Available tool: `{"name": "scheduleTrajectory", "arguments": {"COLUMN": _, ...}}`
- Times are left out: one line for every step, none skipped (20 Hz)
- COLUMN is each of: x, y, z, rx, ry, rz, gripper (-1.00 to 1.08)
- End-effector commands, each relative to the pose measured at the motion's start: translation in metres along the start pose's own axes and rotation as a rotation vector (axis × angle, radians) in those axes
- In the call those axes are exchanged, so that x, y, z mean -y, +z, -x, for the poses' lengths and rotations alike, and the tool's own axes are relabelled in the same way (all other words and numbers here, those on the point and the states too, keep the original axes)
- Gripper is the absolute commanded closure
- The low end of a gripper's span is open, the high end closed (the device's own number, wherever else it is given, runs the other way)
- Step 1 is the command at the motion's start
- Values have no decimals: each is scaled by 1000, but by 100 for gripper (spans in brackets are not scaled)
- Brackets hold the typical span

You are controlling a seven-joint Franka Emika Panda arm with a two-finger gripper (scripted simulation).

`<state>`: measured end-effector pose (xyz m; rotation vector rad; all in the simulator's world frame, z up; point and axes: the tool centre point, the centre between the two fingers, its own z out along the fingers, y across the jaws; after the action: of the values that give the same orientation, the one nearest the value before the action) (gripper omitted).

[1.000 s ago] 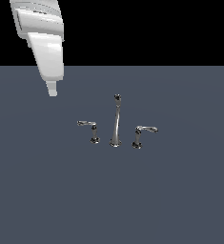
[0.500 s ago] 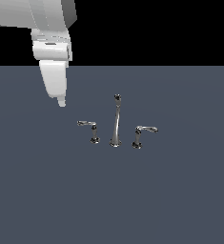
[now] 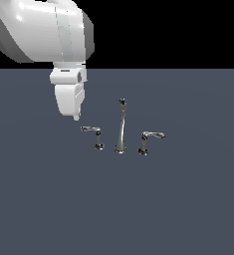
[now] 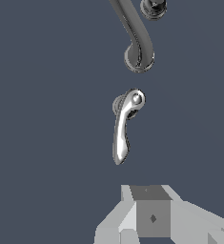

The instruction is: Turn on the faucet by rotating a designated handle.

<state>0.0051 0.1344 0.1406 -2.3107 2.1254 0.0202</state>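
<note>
Claw [image 3: 76,117] lower, nearer designated handle [image 3: 92,130]

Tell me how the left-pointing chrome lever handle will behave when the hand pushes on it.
The designated handle looks like rigid polished metal, so it probably won't flex. Its arm sits on a round-based post, so a sideways push at the tip would likely swing it around that post rather than slide it. The glossy, rounded surface may let the hand slip off.

We see flat, even simulator light on a dull slate floor [image 3: 178,209] that carries no cast shadows. Bright highlights sit on the white arm [image 3: 44,30] and the chrome faucet [image 3: 121,129]. Edges look slightly soft and pixelated; the backdrop above is pure black.
</note>
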Motion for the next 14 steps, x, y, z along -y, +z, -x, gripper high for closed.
{"name": "scheduleTrajectory", "arguments": {"x": 12, "y": 12, "z": -7, "rx": -4, "ry": 61, "rz": -2, "gripper": 108}}
{"name": "scheduleTrajectory", "arguments": {"x": 16, "y": 17, "z": -10, "rx": -5, "ry": 83, "rz": -3, "gripper": 108}}
{"name": "scheduleTrajectory", "arguments": {"x": 21, "y": 21, "z": -13, "rx": -6, "ry": 105, "rz": -4, "gripper": 108}}
{"name": "scheduleTrajectory", "arguments": {"x": 25, "y": 25, "z": -16, "rx": -7, "ry": 125, "rz": -4, "gripper": 108}}
{"name": "scheduleTrajectory", "arguments": {"x": 28, "y": 29, "z": -19, "rx": -8, "ry": 145, "rz": -5, "gripper": 108}}
{"name": "scheduleTrajectory", "arguments": {"x": 32, "y": 33, "z": -21, "rx": -9, "ry": 164, "rz": -5, "gripper": 108}}
{"name": "scheduleTrajectory", "arguments": {"x": 35, "y": 36, "z": -24, "rx": -9, "ry": 182, "rz": -6, "gripper": 108}}
{"name": "scheduleTrajectory", "arguments": {"x": 38, "y": 40, "z": -27, "rx": -10, "ry": 199, "rz": -6, "gripper": 108}}
{"name": "scheduleTrajectory", "arguments": {"x": 41, "y": 42, "z": -29, "rx": -10, "ry": 214, "rz": -7, "gripper": 108}}
{"name": "scheduleTrajectory", "arguments": {"x": 43, "y": 45, "z": -31, "rx": -11, "ry": 228, "rz": -7, "gripper": 108}}
{"name": "scheduleTrajectory", "arguments": {"x": 45, "y": 47, "z": -33, "rx": -11, "ry": 240, "rz": -8, "gripper": 108}}
{"name": "scheduleTrajectory", "arguments": {"x": 47, "y": 49, "z": -35, "rx": -11, "ry": 251, "rz": -8, "gripper": 108}}
{"name": "scheduleTrajectory", "arguments": {"x": 49, "y": 51, "z": -36, "rx": -11, "ry": 260, "rz": -8, "gripper": 108}}
{"name": "scheduleTrajectory", "arguments": {"x": 50, "y": 52, "z": -38, "rx": -11, "ry": 267, "rz": -9, "gripper": 108}}
